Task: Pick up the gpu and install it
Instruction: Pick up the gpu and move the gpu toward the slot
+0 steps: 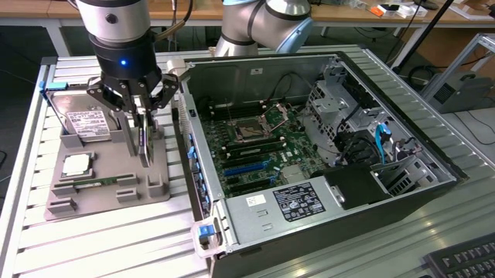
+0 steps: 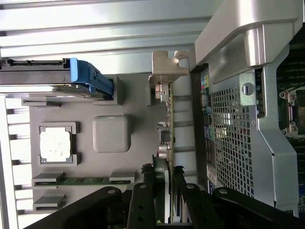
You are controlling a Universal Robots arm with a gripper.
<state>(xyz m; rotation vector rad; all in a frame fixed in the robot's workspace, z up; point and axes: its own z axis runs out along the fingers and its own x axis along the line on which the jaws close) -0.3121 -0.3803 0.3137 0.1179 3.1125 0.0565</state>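
gpu [image 1: 145, 142] upright on edge, pinched btwn fingers [image 2: 141, 205], at gray tray [image 1: 101, 200].

Tray [image 1: 97, 202]: grey matt plastic. 
gpu [image 1: 145, 145]: dark matt card; bracket [image 2: 164, 71] of silvery metal, dull sheen. 
Table [image 1: 101, 243]: ribbed bare metal slats, satin. 
Computer case [image 1: 247, 75]: grey sheet metal, perforated rear grille [image 2: 233, 143]. 
Hard drive [image 1: 85, 123]: shiny metal, white paper label.

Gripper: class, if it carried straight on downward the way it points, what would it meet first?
The graphics card, standing on edge in the gray tray right under the gripper. Whether they already touch is hard to judge.
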